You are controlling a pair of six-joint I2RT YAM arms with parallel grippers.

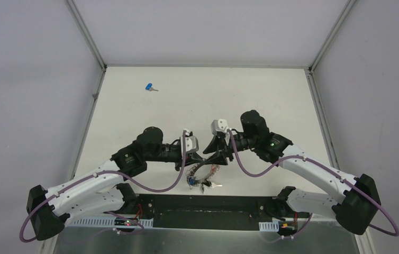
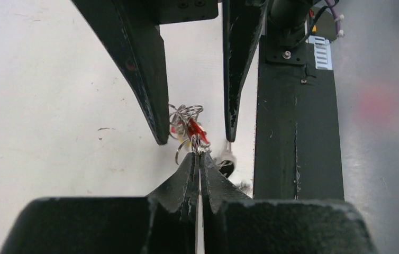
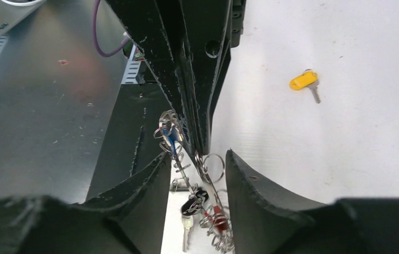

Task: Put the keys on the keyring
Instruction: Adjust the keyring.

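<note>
A plain white counter (image 1: 134,116) fills the floor of a booth with pale walls and bare aluminium posts at the far corners. A black strip and a sheet of brushed metal run along the near edge, where the arm bases sit.

The keyring (image 2: 189,123) hangs just above the counter near the middle of the near edge, a tangle of silver wire loops and small keys with red, blue and black heads. The left gripper (image 2: 198,156) is fully closed, its tips pinched on a thin silver loop of the keyring. The right gripper (image 3: 195,159) faces it from the other side, partly open, with one finger on each side of the hanging bunch and nothing clamped between them.

The blue key (image 1: 150,87) lies alone towards the far left corner, well apart from both grippers. The yellow key (image 3: 304,80) lies flat on the bare counter, apart from the grippers, seen only in the right wrist view.
</note>
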